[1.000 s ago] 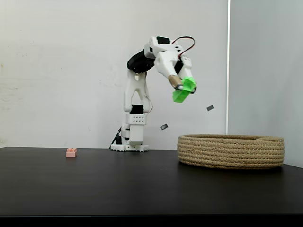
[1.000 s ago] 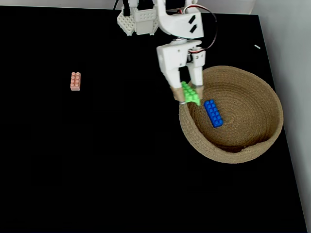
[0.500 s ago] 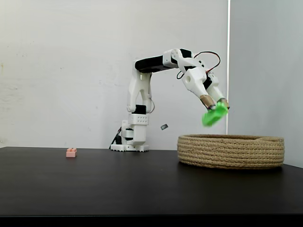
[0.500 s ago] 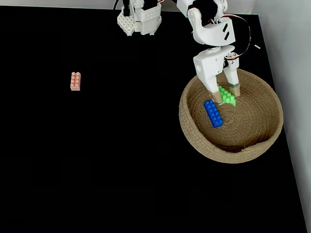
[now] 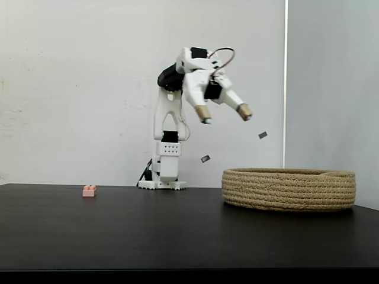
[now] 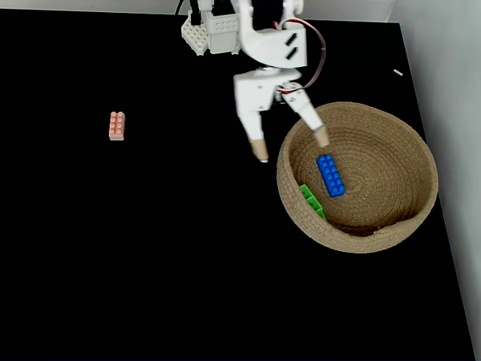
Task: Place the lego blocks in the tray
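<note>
The gripper (image 6: 289,147) was seen spread wide with nothing held, raised high above the counter (image 6: 150,263). From above, one tan-tipped finger (image 6: 259,153) hung over bare black counter just left of the tray, the other over the tray's upper-left rim. In the side view the gripper (image 5: 223,115) sat well above the tray (image 5: 289,189), with clear air between them.

The coiled rope tray (image 6: 418,143) was placed at the right of the counter in the top-down view, its right side close to the counter's right edge. Inside, the blue lego block (image 6: 330,175) was lying flat left of the tray's centre. The green lego block (image 6: 312,201) was found lower left of it, tilted against the inner wall. The two blocks were apart.

The pink lego block (image 6: 116,125) was left alone on the open counter, well apart from the tray and far left of the arm base (image 6: 214,34). In the side view it (image 5: 89,190) stood left of the base (image 5: 161,177). Wide bare counter lay between pink block and tray, and across the whole near side. The base was set at the counter's far edge by the white wall (image 5: 77,89).
</note>
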Controlling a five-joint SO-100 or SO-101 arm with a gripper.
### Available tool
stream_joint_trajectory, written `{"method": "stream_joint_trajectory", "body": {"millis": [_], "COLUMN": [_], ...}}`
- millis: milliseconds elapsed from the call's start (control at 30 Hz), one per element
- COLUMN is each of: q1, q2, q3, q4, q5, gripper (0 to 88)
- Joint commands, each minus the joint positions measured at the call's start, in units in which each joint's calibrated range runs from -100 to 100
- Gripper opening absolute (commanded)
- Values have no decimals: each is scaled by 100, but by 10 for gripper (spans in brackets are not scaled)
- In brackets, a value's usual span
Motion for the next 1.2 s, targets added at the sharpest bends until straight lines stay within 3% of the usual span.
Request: {"method": "stream_joint_trajectory", "body": {"millis": [0, 200, 367, 733, 1167], "q1": [1521, 3285, 4035, 4612, 4818], "q2": [-862, -1069, -1198, -1043, 75], "q3": [545, 1785, 2515, 2843, 2305], "q4": [154, 296, 304, 271, -271], "q5": [254, 982, 1441, 2457, 2838], "gripper": [335, 324, 317, 316, 311]}}
